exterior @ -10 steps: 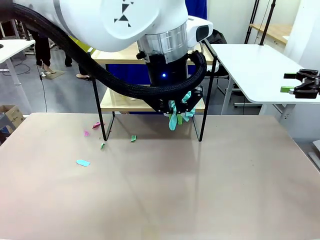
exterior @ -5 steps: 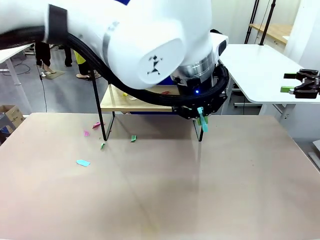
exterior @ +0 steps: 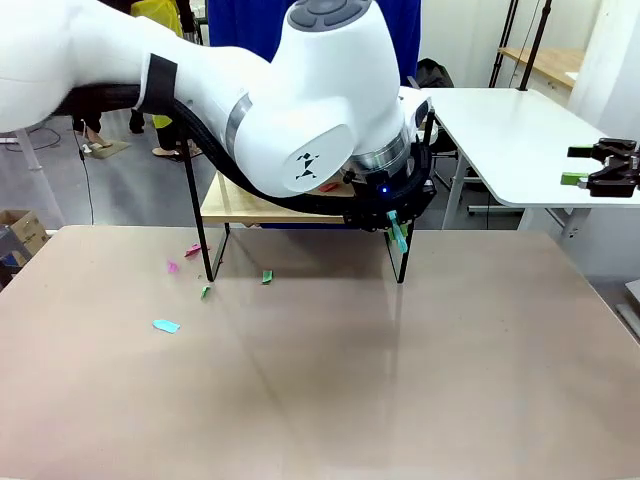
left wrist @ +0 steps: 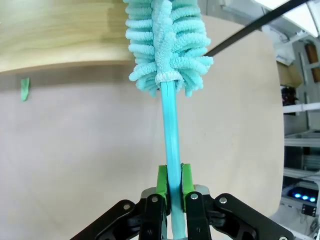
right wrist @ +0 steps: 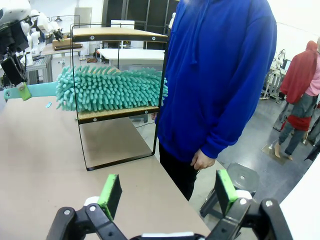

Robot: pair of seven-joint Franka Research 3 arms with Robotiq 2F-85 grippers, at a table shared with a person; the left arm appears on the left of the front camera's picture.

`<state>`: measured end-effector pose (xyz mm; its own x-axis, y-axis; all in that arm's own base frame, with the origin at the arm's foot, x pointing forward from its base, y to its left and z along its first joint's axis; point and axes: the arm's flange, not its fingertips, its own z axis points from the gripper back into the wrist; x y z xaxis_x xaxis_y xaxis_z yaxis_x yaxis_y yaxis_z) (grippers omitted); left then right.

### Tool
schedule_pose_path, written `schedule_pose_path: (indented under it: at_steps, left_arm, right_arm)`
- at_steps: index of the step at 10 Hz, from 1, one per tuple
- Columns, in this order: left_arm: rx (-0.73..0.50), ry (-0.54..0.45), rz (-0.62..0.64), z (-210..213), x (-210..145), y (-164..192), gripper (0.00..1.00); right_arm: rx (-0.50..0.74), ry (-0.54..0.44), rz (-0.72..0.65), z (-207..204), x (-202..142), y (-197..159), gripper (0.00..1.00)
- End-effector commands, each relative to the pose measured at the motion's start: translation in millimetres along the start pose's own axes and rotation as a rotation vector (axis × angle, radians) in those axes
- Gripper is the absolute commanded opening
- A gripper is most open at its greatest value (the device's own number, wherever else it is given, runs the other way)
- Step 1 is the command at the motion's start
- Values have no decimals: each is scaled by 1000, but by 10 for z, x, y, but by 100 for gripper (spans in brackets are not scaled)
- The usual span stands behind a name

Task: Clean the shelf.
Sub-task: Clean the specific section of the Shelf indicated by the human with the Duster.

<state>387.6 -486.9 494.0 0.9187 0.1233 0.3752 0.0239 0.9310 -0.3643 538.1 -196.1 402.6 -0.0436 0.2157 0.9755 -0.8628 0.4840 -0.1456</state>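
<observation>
At the far side of the table (exterior: 450,380) stands one shelf (exterior: 232,206), one teal duster (right wrist: 110,89) along its lower board clamped by the left gripper (left wrist: 171,175), the right gripper (right wrist: 167,192) idle with jaws apart, five scraps (exterior: 166,325) strewn nearby.

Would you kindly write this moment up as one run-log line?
left gripper: shut on duster | duster head: across shelf lower board | right gripper: open | person: standing by shelf | table: coloured scraps

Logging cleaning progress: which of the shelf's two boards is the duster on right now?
The lower board: the teal duster, clamped in the left gripper, lies along its top, while the upper board sits well above the duster head.
</observation>
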Motion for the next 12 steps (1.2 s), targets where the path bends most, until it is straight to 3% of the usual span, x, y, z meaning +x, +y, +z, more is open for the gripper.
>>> schedule_pose_path:
  at_steps: [1, 3, 6, 12]
  left_arm:
    - [2, -10, 20, -80, 8, -185, 13]
    - [42, 46, 55, -141, 56, -150, 13]
    - [18, 29, 13, -152, 21, -78, 13]
    - [252, 65, -86, 114, 338, 698, 13]
  right_arm:
    - [1, -1, 3, -8, 25, 11, 100]
    - [1, -1, 3, -8, 25, 11, 100]
    - [1, -1, 3, -8, 25, 11, 100]
    - [1, -1, 3, -8, 25, 11, 100]
